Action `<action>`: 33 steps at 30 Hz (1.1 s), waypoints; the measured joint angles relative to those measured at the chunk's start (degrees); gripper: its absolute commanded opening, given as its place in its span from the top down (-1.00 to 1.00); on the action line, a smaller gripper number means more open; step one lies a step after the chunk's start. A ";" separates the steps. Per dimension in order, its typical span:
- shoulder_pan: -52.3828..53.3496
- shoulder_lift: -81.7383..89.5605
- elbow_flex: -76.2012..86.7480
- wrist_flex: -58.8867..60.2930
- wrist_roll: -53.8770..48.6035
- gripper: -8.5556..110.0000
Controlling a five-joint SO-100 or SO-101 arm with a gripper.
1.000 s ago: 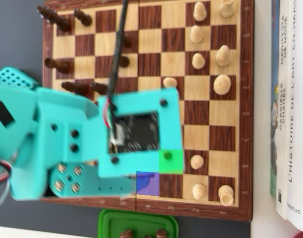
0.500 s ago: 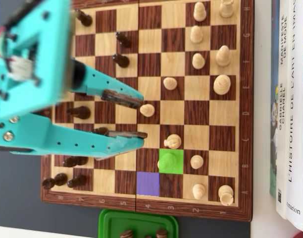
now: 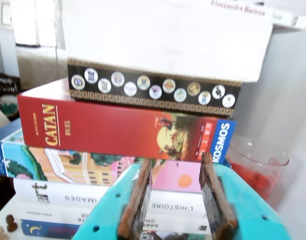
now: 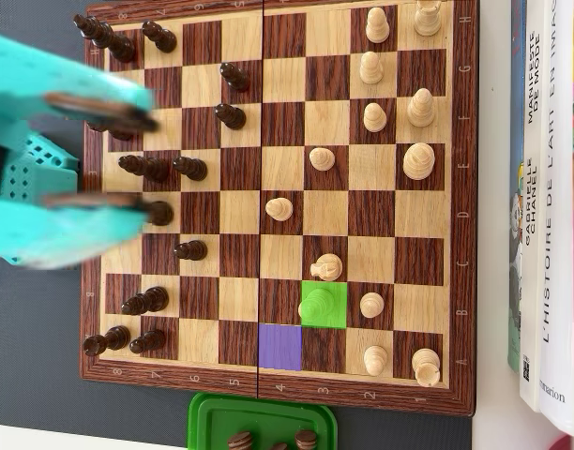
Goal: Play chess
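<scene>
Overhead view: turquoise gripper [image 4: 99, 155] at the left edge of the chessboard [image 4: 278, 398], blurred, jaws spread apart, nothing between them. Dark pieces line the left side, light pieces the right. One square is tinted green [image 4: 336, 317] with a piece [image 4: 316, 302] standing on it; a purple square [image 4: 280, 346] sits diagonally below-left. Green tray [image 4: 261, 418] under the board's lower edge. Wrist view: the empty jaws face a stack of books and game boxes [image 3: 123, 130].

brown checkered chessboard [image 4: 278, 211], teal gripper [image 4: 146, 159], green tray [image 4: 262, 424]
</scene>
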 measured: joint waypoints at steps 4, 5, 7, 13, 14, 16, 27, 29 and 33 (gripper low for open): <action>0.00 6.06 5.71 -9.58 0.00 0.60; 0.00 7.73 6.86 -11.78 0.00 0.60; 0.00 10.63 9.23 -15.91 0.00 0.60; 0.00 20.57 17.05 -27.51 0.00 0.60; 0.00 22.50 18.54 -29.27 0.00 0.60; 0.00 26.10 21.45 -33.05 0.00 0.60; 0.18 29.00 28.56 -56.43 0.00 0.61; 0.18 29.79 28.83 -61.52 0.00 0.61; 0.35 29.53 28.83 -67.24 0.00 0.61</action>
